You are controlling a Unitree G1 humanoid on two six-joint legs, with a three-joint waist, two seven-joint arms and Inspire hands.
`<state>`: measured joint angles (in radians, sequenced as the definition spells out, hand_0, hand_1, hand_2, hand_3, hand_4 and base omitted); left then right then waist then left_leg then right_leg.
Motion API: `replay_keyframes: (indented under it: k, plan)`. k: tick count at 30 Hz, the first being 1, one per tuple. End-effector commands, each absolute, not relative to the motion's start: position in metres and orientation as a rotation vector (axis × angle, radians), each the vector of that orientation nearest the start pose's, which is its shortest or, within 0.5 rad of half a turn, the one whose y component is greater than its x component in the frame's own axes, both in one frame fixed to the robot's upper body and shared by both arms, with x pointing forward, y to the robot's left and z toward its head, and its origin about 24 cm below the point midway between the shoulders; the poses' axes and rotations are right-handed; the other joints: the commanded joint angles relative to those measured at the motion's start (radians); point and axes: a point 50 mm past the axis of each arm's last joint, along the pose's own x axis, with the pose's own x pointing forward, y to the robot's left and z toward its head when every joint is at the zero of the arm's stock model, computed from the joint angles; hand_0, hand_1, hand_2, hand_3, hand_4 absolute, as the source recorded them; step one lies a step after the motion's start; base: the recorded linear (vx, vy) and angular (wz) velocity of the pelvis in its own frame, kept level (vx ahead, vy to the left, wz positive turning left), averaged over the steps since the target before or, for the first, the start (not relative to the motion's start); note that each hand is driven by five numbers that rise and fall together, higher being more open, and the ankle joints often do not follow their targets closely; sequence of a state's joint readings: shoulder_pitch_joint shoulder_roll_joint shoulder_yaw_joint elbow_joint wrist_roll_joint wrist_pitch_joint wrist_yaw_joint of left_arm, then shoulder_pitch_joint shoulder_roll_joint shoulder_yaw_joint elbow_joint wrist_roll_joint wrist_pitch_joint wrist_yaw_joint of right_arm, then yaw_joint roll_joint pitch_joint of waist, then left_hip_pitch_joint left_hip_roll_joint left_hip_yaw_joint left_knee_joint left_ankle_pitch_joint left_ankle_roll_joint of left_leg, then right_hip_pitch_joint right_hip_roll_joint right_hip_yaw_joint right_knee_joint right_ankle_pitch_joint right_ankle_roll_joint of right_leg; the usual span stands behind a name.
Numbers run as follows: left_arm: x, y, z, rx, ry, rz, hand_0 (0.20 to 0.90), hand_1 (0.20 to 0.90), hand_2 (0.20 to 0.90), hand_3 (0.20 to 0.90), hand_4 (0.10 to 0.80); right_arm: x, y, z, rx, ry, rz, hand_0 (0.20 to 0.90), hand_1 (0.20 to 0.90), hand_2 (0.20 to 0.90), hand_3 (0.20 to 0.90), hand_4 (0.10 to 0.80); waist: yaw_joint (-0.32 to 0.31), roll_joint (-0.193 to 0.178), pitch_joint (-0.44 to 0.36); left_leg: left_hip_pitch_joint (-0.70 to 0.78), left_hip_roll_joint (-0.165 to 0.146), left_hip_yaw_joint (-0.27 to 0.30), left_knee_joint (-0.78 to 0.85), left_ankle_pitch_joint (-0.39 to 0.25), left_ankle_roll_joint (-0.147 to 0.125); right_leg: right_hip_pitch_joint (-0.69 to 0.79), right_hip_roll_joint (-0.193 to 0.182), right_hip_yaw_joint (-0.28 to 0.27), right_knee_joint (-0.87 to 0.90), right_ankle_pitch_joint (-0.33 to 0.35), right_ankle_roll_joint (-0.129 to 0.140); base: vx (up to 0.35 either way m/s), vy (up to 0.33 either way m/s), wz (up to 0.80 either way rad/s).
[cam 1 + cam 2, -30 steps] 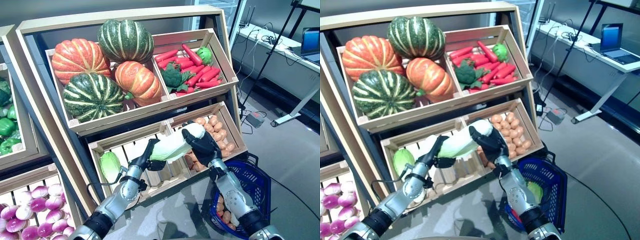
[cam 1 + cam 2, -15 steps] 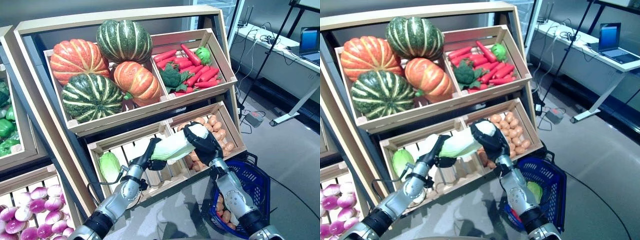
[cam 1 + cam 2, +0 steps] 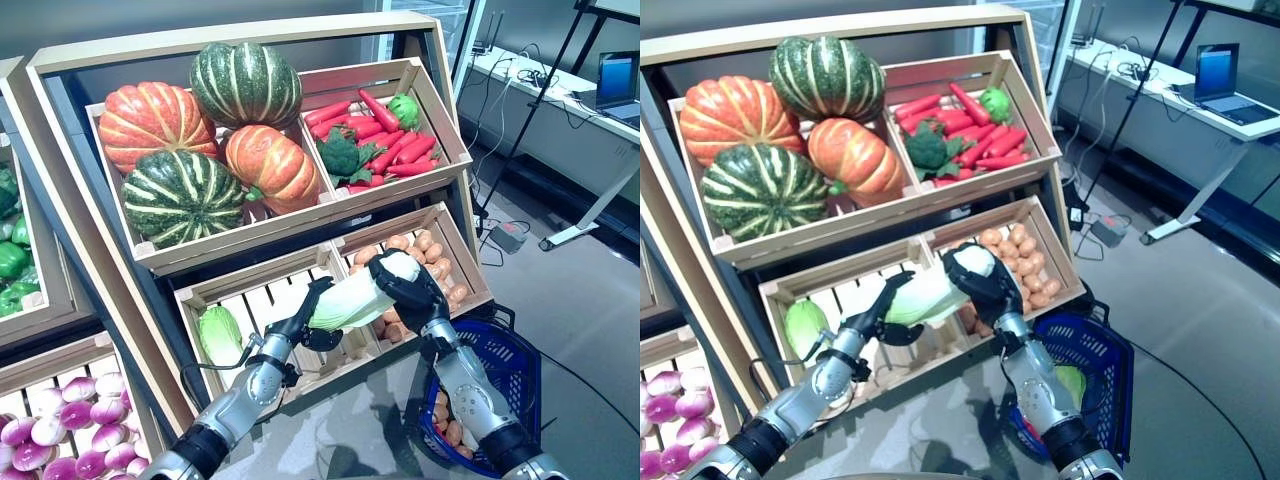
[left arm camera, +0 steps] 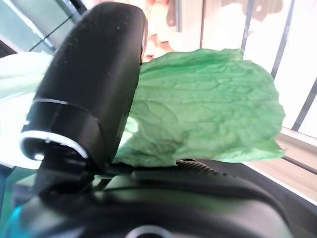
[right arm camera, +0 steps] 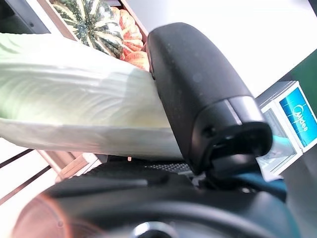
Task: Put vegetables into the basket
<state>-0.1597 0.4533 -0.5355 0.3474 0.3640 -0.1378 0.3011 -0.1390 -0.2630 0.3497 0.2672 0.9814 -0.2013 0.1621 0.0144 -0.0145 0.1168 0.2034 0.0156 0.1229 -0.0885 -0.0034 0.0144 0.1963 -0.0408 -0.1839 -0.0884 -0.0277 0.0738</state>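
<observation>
Long pale-green napa cabbage [image 3: 352, 300] gripped at its pale end: left hand [image 3: 308, 322] open, right hand [image 3: 415, 287] holding. Right hand alone for support. Blue plastic basket [image 3: 508, 360] below right.

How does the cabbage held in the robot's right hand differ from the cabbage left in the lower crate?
The held cabbage hangs in the air, with the left robot hand open at its leafy end, gripped at its pale end by the right robot hand; the crate cabbage rests untouched in the slatted crate. The held one lies roughly level; the crate one points up the slope. Both are long, pale green leafy heads.
</observation>
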Motion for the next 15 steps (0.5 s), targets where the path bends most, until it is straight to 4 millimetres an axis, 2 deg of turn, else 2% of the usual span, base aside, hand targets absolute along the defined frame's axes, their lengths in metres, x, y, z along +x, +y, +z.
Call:
replay_keyframes:
  k: [1, 8, 15]
  plan:
    - [0.279, 0.169, 0.008, 0.987, -0.082, -0.203, 0.900, 0.900, 0.900, 0.900, 0.800, 0.284, -0.152, 0.084, 0.667, -0.332, 0.296, 0.300, 0.300, 0.300, 0.300, 0.400, -0.030, -0.004, -0.023, 0.005, -0.032, 0.021, 0.001, -0.099, 0.016, -0.003, 0.020, 0.017, 0.001, -0.027, -0.029, -0.012, -0.003, -0.06]
    - [0.266, 0.209, -0.004, 1.083, 0.011, -0.154, 0.900, 0.900, 0.900, 0.900, 0.800, 0.282, -0.209, 0.081, 0.550, -0.350, 0.136, 0.300, 0.300, 0.300, 0.300, 0.400, -0.033, 0.000, -0.011, -0.001, -0.030, 0.029, 0.001, -0.099, 0.014, -0.012, 0.020, 0.018, 0.001, -0.023, -0.025, -0.012, -0.006, -0.05]
    - [0.262, 0.242, -0.003, 1.133, 0.065, -0.097, 0.900, 0.900, 0.900, 0.900, 0.800, 0.282, -0.251, 0.088, 0.472, -0.378, 0.008, 0.300, 0.300, 0.300, 0.300, 0.400, -0.028, 0.006, -0.005, -0.008, -0.029, 0.028, 0.001, -0.098, 0.011, -0.018, 0.019, 0.015, 0.001, -0.022, -0.024, 0.000, 0.000, 0.00]
